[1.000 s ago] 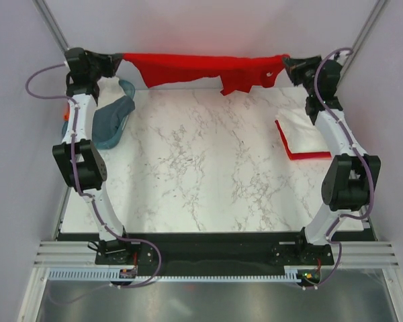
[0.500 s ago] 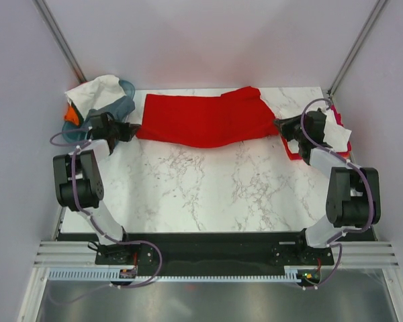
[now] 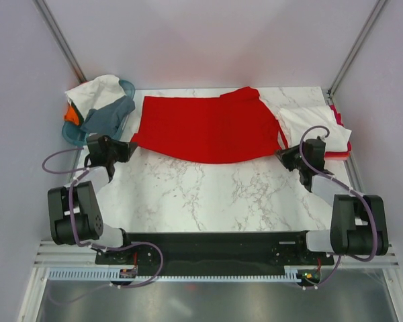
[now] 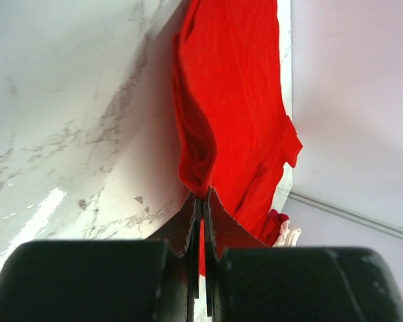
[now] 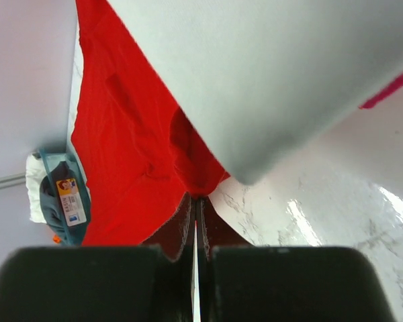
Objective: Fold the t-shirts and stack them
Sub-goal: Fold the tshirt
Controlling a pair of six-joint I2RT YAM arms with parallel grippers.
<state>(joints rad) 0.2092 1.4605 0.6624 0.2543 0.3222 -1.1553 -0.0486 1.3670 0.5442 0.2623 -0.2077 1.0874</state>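
A bright red t-shirt [image 3: 205,127] lies spread across the far half of the marble table, stretched between both arms. My left gripper [image 3: 129,143] is shut on its left near corner, and the left wrist view shows the red cloth [image 4: 232,114] pinched at the fingertips [image 4: 200,196]. My right gripper [image 3: 280,154] is shut on the right near corner; the right wrist view shows the red t-shirt [image 5: 131,147] caught at the jaw tips [image 5: 196,197]. A folded white t-shirt [image 3: 316,124] lies on a red one at the right edge.
A teal basket [image 3: 124,90] at the far left corner holds white [image 3: 94,90], grey [image 3: 107,114] and orange [image 3: 70,114] shirts. The folded white shirt [image 5: 269,74] fills the upper part of the right wrist view. Walls close in behind and at both sides.
Both grippers came down from the back wall and pulled toward the near side. The red t-shirt, first hanging stretched in the air, now lies with its far part on the table, its near edge still held up.
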